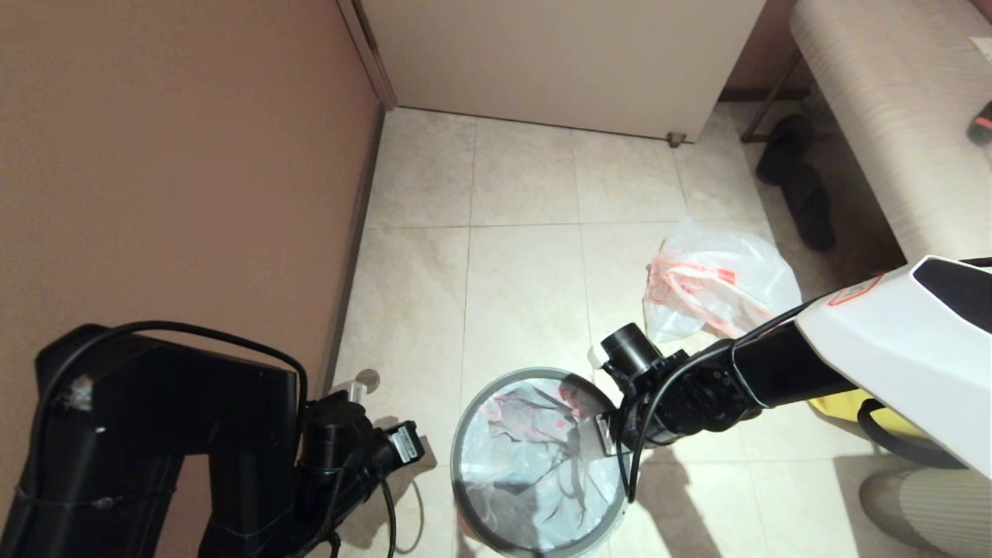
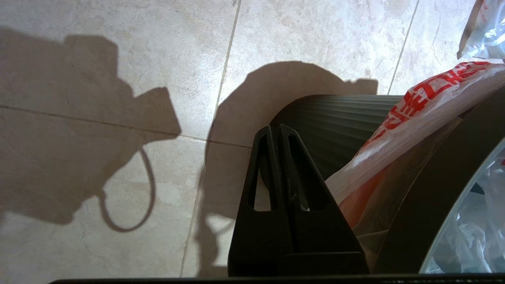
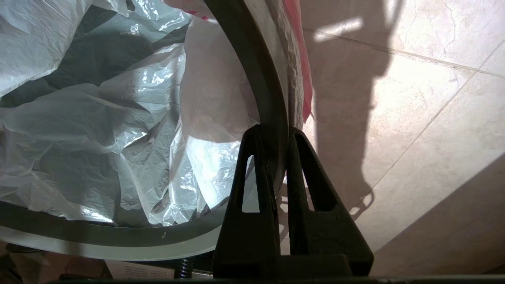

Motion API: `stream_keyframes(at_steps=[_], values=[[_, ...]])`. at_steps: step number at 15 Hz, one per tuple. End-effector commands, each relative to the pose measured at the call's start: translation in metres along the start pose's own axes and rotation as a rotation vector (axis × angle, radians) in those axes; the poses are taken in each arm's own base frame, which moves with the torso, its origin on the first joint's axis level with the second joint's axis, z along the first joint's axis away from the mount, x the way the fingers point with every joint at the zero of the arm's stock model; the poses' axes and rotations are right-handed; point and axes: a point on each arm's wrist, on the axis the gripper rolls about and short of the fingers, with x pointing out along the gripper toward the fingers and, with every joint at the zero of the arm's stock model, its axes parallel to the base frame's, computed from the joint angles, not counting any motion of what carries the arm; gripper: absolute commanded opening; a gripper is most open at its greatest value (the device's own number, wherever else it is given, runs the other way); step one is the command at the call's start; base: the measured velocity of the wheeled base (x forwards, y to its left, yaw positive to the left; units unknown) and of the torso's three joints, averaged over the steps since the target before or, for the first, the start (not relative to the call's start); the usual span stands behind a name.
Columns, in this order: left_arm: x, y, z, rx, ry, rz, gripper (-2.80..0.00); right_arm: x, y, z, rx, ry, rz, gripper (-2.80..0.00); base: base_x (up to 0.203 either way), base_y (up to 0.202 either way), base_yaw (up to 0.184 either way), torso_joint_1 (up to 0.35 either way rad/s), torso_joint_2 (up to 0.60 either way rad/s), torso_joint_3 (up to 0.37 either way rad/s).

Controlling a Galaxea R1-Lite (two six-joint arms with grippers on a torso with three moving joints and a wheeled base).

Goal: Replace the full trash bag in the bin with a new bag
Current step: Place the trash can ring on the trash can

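**New bag lining the bin, right fingers clamped on the hoop**

The head view looks down on the bin (image 1: 496,535) from above, so its base and near side go unseen; only the grey hoop (image 1: 465,434) and the liner inside show. The right gripper (image 3: 276,132) is largely hidden in the head view behind its own wrist and cable. The right wrist view shows it: its fingers (image 3: 252,173) are closed on the hoop, one inside the ring and one outside, with the bag's film pinched along the edge. The left gripper (image 2: 276,130) sits on the bin's left side, at about rim height; its fingers are pressed together on nothing, their tips just beside the ribbed black outer wall of the bin. Whether they touch that wall cannot be told.

The new bag (image 1: 535,465) is thin, translucent white and heavily crumpled, sunk into the bin with dark interior showing through its folds. Its pink-red hem with red print is folded over the rim and hangs down the outside, plain in the left wrist view.

The full trash bag (image 1: 717,283) lies on the tiled floor (image 1: 527,186) beyond the bin and to the right, well apart from it, a bulky white lump with pink-red drawstring; its lower edge is hidden behind the right arm. A strip of yellow fabric bag (image 1: 845,403) peeks from under that arm.
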Motion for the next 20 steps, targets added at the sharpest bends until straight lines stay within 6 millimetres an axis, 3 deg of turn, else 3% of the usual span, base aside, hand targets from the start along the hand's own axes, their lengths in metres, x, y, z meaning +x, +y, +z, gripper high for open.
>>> stream_keyframes(at_steps=[1, 8, 11, 13, 15, 20], values=[[0.000, -0.002, 0.004, -0.010, -0.040, -0.022, -2.80, 0.006, 0.001, -0.001, 0.000, 0.007, -0.004, -2.80, 0.000, 0.000, 0.000, 0.000, 0.00, 0.000], [0.000, -0.002, 0.004, -0.010, -0.042, -0.023, -2.80, 0.017, 0.000, 0.011, -0.018, -0.024, -0.024, -2.80, 0.000, 0.000, 0.000, 0.000, 0.00, 0.000], [0.000, -0.003, 0.005, -0.010, -0.043, -0.024, -2.80, -0.003, 0.000, 0.016, -0.014, -0.056, -0.015, -2.80, 0.000, 0.000, 0.000, 0.000, 0.00, 0.000], [0.000, -0.003, 0.004, -0.010, -0.042, -0.025, -2.80, -0.027, -0.001, 0.017, -0.011, -0.089, 0.002, -2.80, 0.000, 0.000, 0.000, 0.000, 0.00, 0.000], [0.000, -0.003, 0.004, -0.010, -0.042, -0.026, -2.80, -0.037, -0.005, 0.010, -0.012, -0.081, -0.002, -2.80, 0.000, 0.000, 0.000, 0.000, 0.00, 0.000], [0.000, -0.003, 0.004, -0.010, -0.041, -0.025, -2.80, -0.015, -0.013, 0.007, 0.002, -0.055, -0.034, -2.80, 0.000, 0.000, 0.000, 0.000, 0.00, 0.000]])
